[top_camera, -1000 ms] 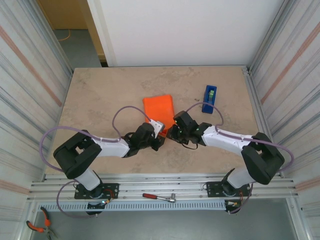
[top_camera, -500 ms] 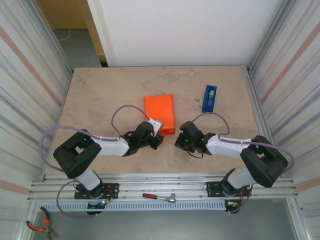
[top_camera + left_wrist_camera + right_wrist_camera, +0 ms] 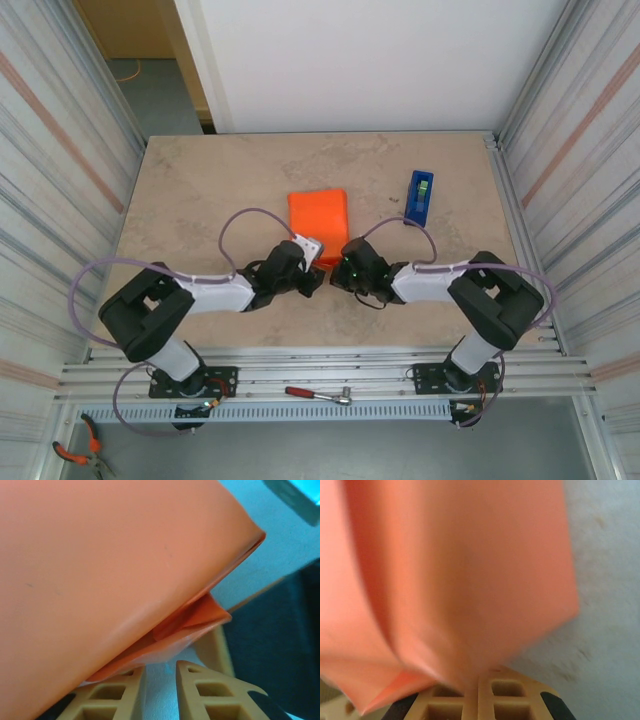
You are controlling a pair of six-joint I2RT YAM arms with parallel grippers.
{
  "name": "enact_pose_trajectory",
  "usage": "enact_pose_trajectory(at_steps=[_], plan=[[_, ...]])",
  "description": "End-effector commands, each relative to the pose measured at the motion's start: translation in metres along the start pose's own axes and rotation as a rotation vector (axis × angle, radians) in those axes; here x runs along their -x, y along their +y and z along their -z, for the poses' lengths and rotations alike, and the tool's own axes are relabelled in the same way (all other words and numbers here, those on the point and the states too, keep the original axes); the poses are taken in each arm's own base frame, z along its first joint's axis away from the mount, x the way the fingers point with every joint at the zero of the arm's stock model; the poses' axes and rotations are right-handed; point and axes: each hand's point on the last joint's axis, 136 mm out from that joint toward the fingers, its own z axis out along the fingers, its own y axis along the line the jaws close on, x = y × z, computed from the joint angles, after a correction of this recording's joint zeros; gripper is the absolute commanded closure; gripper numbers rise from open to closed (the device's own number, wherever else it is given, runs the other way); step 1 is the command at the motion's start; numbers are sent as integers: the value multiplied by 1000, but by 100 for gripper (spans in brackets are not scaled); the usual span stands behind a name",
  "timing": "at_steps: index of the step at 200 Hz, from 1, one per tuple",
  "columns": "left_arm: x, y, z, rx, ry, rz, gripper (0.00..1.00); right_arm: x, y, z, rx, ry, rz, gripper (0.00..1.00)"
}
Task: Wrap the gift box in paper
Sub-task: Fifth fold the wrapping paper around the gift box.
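Left tool [image 3: 161, 666] first: it sits low on the bench [image 3: 200, 190] at the near left corner of the paper [image 3: 318, 222]. On its wrist cam the two tan fingers [image 3: 120, 695] are only a crack apart, and you can see bare bench through the gap, so it's loose and not gripping anything. The bottom fold of the orange sheet lies right over the tip of the left-hand finger, touching it or as good as.

The paper is folded into a squarish packet in the middle of the bench, with layered edges showing at that corner.

Right tool [image 3: 477, 677] is at the packet's near right corner, clenched fully shut with its tips against the paper's edge. That shot's blurry, so I can't say whether any sheet is pinched.

Blue tape dispenser [image 3: 420, 197] sits off to the right, apart from the packet.
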Motion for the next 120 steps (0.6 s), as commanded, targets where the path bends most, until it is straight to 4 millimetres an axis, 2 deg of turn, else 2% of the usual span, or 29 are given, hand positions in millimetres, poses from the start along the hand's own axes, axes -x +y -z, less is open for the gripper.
enact_pose_trajectory(at_steps=[1,20,34,53,73,93,120], plan=[[43,-9,24,-36,-100,-26,73,17,13,-5,24,-24,32,100],[66,-10,43,-54,-156,-38,65,24,15,-6,28,-25,33,100],[81,-6,56,-60,-192,-40,55,28,15,-6,34,-24,29,100],[99,2,71,-54,-239,-43,28,32,17,-6,45,-22,27,100],[109,13,80,-23,-261,-69,3,35,19,-7,51,-17,30,100],[113,26,80,10,-280,-120,1,35,20,-8,60,-10,28,100],[112,34,75,16,-273,-226,1,36,20,-9,64,-4,25,100]])
